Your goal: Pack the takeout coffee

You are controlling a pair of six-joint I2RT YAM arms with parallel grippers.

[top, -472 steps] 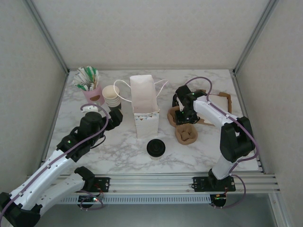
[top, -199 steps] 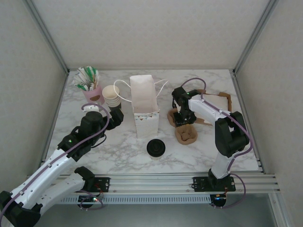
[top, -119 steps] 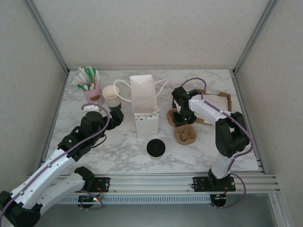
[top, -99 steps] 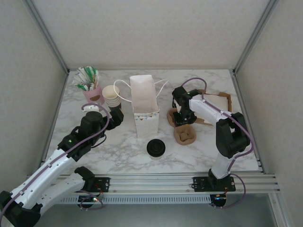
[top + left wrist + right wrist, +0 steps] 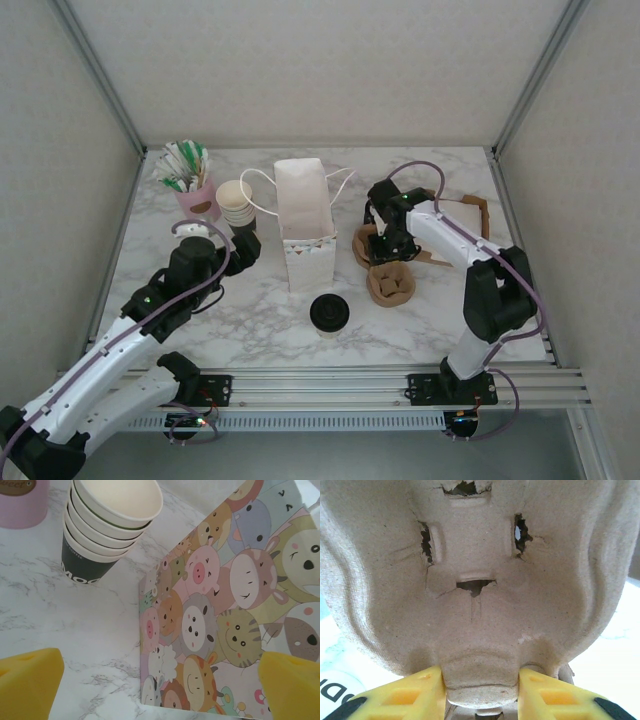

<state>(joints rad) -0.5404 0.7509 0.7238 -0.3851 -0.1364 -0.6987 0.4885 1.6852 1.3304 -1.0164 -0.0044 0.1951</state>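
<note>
Right fingers (image 5: pixel 405 695) pinching pulp tray (image 5: pixel 475 570) close-up, takeout coffee (image 5: pixel 329 312) apart, top view

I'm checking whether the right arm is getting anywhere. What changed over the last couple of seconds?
The right arm swung its elbow in toward the middle, then back out. The right gripper stayed at the carrier, clamped on its edge; the carrier barely shifted. The left gripper stayed open beside the bag. The coffee, bag and cups did not move.
</note>
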